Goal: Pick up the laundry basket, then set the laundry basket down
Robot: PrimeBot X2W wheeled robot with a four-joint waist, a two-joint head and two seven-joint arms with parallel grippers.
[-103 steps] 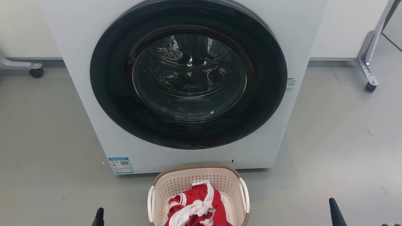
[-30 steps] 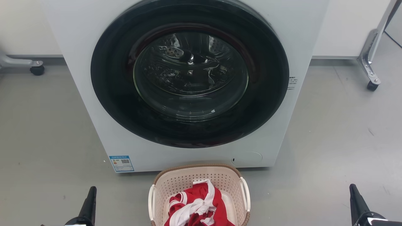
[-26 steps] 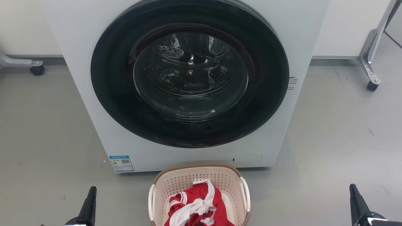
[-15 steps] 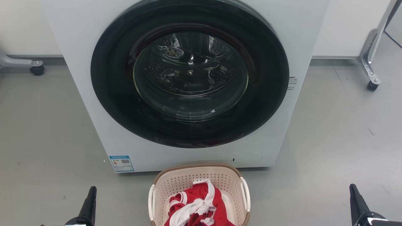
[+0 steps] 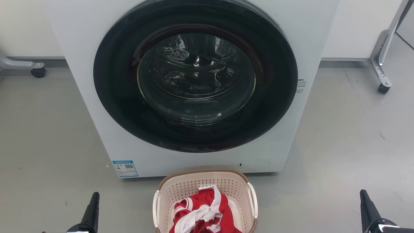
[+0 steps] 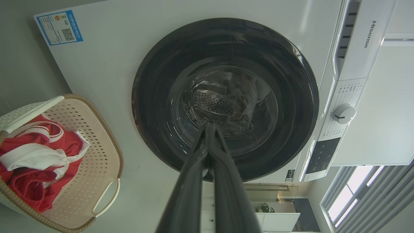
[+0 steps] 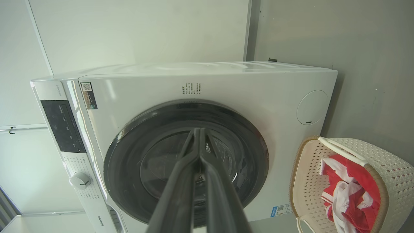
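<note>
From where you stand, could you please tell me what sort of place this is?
Probably a laundry corner, maybe a test room: a front-loading washing machine on a grey floor, a laundry basket of red and white clothes before it, and wheeled metal frames at the sides.

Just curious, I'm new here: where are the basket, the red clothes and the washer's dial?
basket [image 5: 200, 186]: head view, back wall.
red clothes [image 5: 208, 199]: head view, heap's middle.
dial [image 6: 344, 113]: left wrist view, round face.
</note>
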